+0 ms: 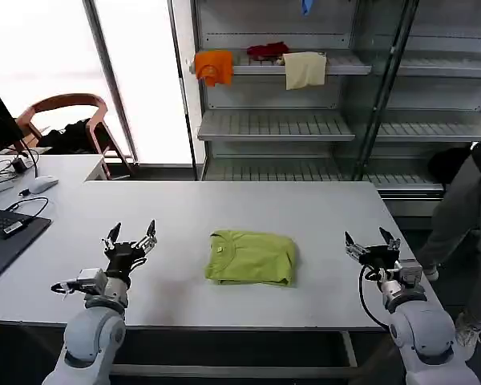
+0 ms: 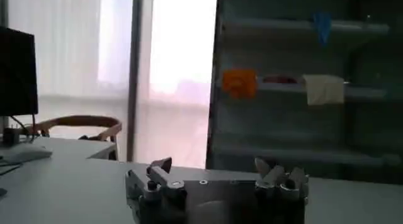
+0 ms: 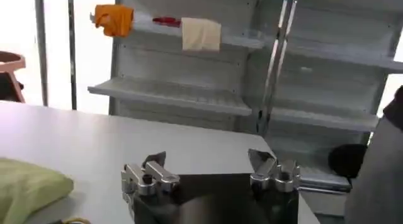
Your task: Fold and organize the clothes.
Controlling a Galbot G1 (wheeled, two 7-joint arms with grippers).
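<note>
The clothes, a lime-green T-shirt [image 1: 252, 257], lie folded into a compact rectangle at the middle of the white table [image 1: 248, 204], round neck toward the left. Its edge also shows in the right wrist view as a green T-shirt [image 3: 25, 187]. My left gripper [image 1: 131, 235] hovers open near the table's front left, well apart from the shirt, its jaws spread wide and empty; in its own view the left gripper [image 2: 212, 167] faces the window. My right gripper [image 1: 365, 239] stands open at the front right, also clear of the shirt, and the right gripper [image 3: 206, 160] holds nothing.
A laptop [image 1: 4, 234], mouse [image 1: 40, 184] and cables sit on the desk at far left. Metal shelves [image 1: 276, 124] behind the table hold an orange cloth [image 1: 214, 66] and a cream cloth [image 1: 304, 70]. A chair [image 1: 64, 120] stands back left. A person's legs [image 1: 465, 216] are at the right edge.
</note>
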